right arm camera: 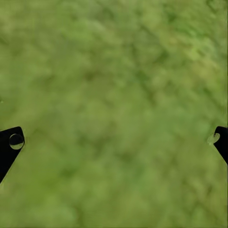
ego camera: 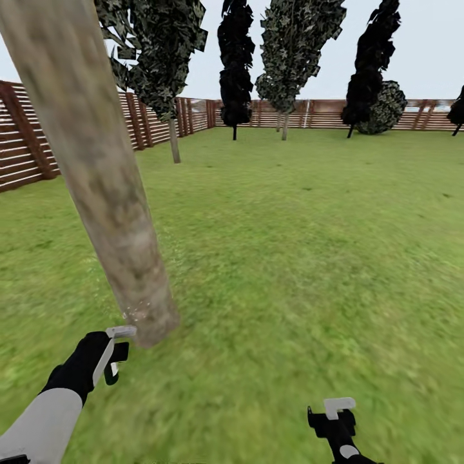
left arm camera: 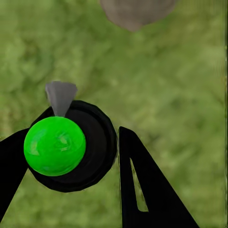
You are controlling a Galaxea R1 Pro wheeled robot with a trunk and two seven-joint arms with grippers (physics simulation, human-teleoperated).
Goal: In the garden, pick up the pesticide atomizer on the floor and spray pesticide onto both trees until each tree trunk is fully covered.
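Left gripper (left arm camera: 71, 156), at 7 o'clock in head view, clamped on the pesticide atomizer with bright green round top and black body (left arm camera: 55, 145); its grey nozzle (left arm camera: 60, 97) aims toward the base of the thick mottled grey-brown tree trunk (ego camera: 96, 174), just beside it at 10 o'clock. Right gripper (ego camera: 332, 415), at 5 o'clock, fingers wide apart over green lawn (right arm camera: 114, 95). Second tree (ego camera: 287, 58) stands far off at 12 o'clock by the brown slat fence (ego camera: 26, 148).

The trunk (ego camera: 96, 167) stands just ahead of the left tool (ego camera: 111, 361) and blocks forward travel there. Open lawn (ego camera: 309, 258) surrounds the right tool (ego camera: 332, 419). The fence (ego camera: 26, 142) stands well apart.
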